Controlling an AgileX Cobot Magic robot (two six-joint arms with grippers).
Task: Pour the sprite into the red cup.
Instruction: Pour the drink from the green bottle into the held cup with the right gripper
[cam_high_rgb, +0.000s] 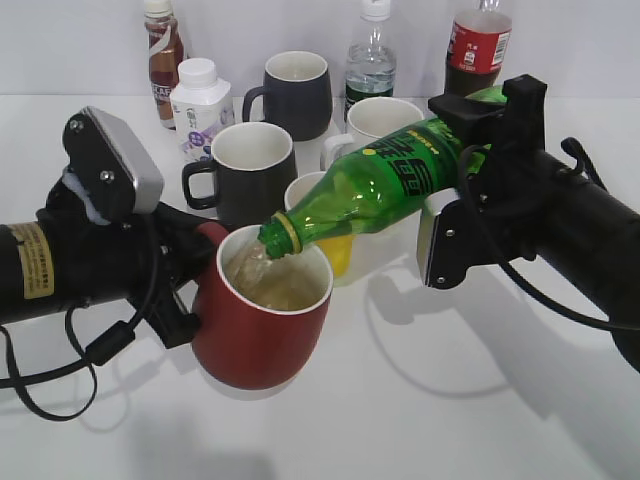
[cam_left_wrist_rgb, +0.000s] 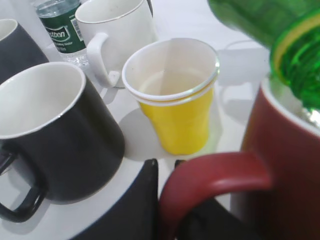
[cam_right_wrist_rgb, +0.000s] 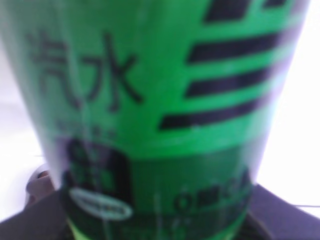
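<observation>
We find the right tool (cam_high_rgb: 470, 150) clamping the tipped sprite (cam_high_rgb: 385, 178), liquid already in the red cup (cam_high_rgb: 262, 325) whose handle the left tool (cam_high_rgb: 185, 290) grips; pouring underway, righting remains.

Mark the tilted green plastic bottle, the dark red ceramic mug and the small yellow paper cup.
green plastic bottle (cam_high_rgb: 385, 180), exterior view, label.
dark red ceramic mug (cam_high_rgb: 262, 340), exterior view, outer wall.
yellow paper cup (cam_left_wrist_rgb: 180, 125), left wrist view, yellow side.
</observation>
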